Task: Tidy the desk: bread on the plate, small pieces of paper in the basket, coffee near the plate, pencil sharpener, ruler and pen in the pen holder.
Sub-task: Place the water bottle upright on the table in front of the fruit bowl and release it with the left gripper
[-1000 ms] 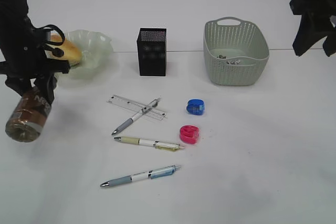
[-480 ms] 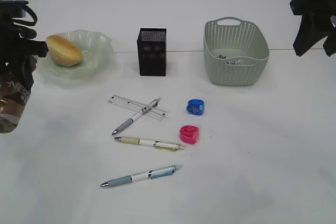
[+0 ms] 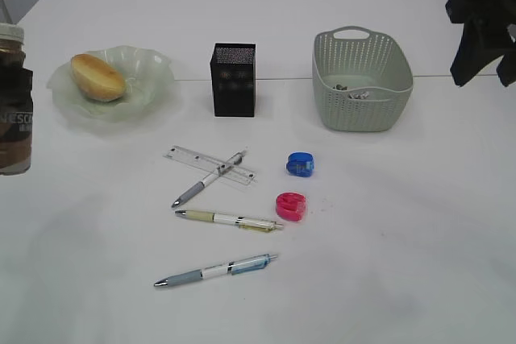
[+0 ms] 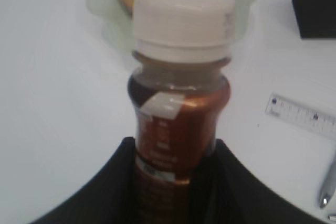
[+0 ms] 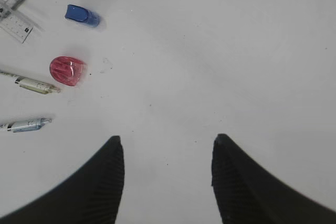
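The left end effector (image 4: 176, 182) pinches the coffee (image 4: 178, 103) upright at the far left of the tabletop (image 3: 387, 263), just beside the plate (image 3: 149, 78) that carries the bread (image 3: 97, 76), while the right end effector (image 5: 168, 174) hangs spread and empty above bare surface near the sharpeners.

Right arm (image 3: 484, 30): matte black, angular housing, seen at the desk's far right edge. Right gripper (image 5: 167, 182): two broad black fingers (image 5: 94, 187), finely ribbed, rounded tips. Left gripper (image 4: 176, 187): two smooth black curved fingers (image 4: 105, 192), plain finish, no visible markings.
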Robot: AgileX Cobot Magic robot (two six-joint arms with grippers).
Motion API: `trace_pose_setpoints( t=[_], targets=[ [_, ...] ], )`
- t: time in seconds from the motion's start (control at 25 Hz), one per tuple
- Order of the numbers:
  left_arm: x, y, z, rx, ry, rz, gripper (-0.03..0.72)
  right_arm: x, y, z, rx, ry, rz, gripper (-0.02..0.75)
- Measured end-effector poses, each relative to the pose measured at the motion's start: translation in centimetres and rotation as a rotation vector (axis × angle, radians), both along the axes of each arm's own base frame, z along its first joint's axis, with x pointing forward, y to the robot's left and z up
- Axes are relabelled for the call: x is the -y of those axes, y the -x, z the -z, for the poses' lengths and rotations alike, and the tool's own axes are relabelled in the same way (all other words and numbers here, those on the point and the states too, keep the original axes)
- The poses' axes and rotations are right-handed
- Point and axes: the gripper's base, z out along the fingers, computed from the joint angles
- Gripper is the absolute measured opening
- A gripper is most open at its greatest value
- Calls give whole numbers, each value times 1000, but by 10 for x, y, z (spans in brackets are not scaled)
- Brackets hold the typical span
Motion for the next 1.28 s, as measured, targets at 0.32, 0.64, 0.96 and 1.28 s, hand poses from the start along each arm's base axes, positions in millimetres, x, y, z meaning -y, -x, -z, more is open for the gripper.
trace_pose_setpoints(
  t=[0.32, 0.64, 0.96, 1.28],
  targets=[
    [-9, 11, 23, 340, 72, 20, 260, 2, 0, 0, 4, 26, 0, 398],
    [-3, 4, 41, 630, 150, 72, 260, 5, -1, 0, 8, 59, 1, 398],
    [-6, 3, 91, 646, 153, 31, 260, 5, -1, 0, 8, 61, 1, 398],
    [-8, -1, 125, 543, 141, -4, 260, 6, -1, 0, 10, 73, 1, 398]
  ],
)
